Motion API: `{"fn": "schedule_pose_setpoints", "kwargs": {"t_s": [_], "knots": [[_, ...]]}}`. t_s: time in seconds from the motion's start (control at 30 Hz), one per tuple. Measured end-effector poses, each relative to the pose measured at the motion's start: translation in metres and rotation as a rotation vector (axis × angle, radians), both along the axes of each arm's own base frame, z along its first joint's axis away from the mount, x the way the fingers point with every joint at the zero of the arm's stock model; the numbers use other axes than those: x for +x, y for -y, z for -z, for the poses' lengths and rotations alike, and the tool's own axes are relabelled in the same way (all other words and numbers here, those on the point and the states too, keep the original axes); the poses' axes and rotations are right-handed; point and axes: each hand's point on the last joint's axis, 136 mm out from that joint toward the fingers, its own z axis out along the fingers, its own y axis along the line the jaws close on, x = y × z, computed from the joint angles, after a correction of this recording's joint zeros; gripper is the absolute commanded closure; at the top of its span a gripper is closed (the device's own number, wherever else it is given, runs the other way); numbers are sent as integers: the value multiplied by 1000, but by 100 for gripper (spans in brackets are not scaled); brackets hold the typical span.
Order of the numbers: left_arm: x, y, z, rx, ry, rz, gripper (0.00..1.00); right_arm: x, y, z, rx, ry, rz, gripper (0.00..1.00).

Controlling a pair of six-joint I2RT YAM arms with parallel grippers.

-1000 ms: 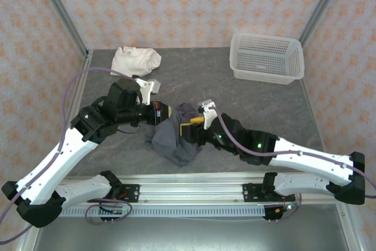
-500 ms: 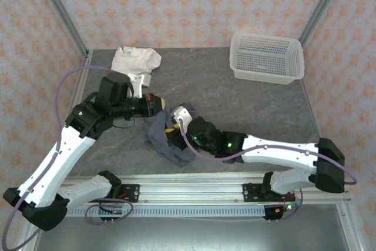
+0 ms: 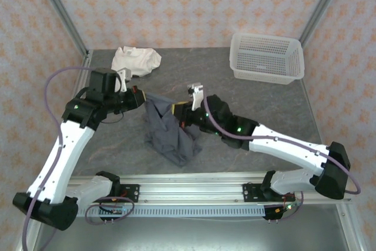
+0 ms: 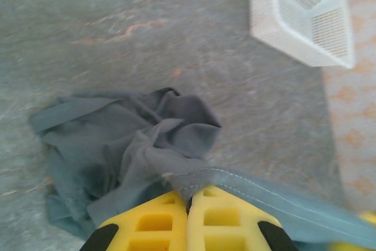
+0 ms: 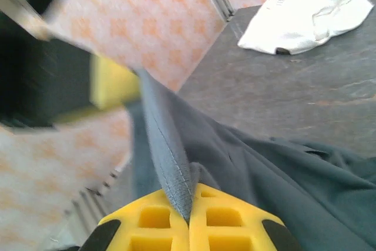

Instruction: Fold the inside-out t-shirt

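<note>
We spread the inside-out t-shirt | left gripper, right gripper each pinched tight on its edge | we should pull apart level, avoiding twist

The left gripper pinches the grey t-shirt by its stitched hem between 2 yellow fingers. The rest lies crumpled on the table, well apart from the white basket.

On my feed I see a white perforated basket sitting upright at the far right corner of the grey stone-look table. Well to the left of the basket, near the same far edge, lies a crumpled cream-white garment. Behind the basket rises peach patterned wallpaper, and a metal rail runs along the table edge opposite the basket
</note>
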Motion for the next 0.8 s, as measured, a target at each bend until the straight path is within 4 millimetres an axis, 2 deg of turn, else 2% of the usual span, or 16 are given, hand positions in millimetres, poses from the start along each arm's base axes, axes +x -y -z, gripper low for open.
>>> {"fn": "schedule_pose_setpoints", "kwargs": {"t_s": [0.03, 0.07, 0.13, 0.2, 0.27, 0.37, 0.43, 0.53, 0.6, 0.7, 0.8], "knots": [[7, 0, 12, 15, -24, 4, 67, 7, -1, -9, 34, -27, 1, 100], [14, -2, 22, 28, -46, -3, 62, 13, -2, -16, 58, -44, 9, 100], [28, -10, 41, 62, -90, -25, 54, 29, -4, -30, 103, -91, 35, 100], [34, -18, 46, 94, -96, -42, 51, 45, -5, -35, 120, -138, 71, 100], [33, -22, 36, 114, -59, -41, 51, 59, -6, -31, 118, -193, 113, 100], [18, -22, 0, 110, 76, -8, 51, 78, -7, -8, 96, -288, 171, 100], [-4, -14, -27, 85, 208, 48, 49, 86, -6, 14, 71, -353, 206, 100], [-42, 8, -38, 33, 314, 172, 49, 93, -4, 40, 38, -431, 247, 100], [-52, 19, -27, 8, 298, 228, 50, 94, -5, 47, 30, -466, 260, 100], [-49, 41, 6, -1, 200, 305, 49, 95, -7, 45, 46, -491, 262, 100], [-44, 68, 34, 40, 115, 391, 44, 93, -11, 36, 73, -504, 248, 100]]}}
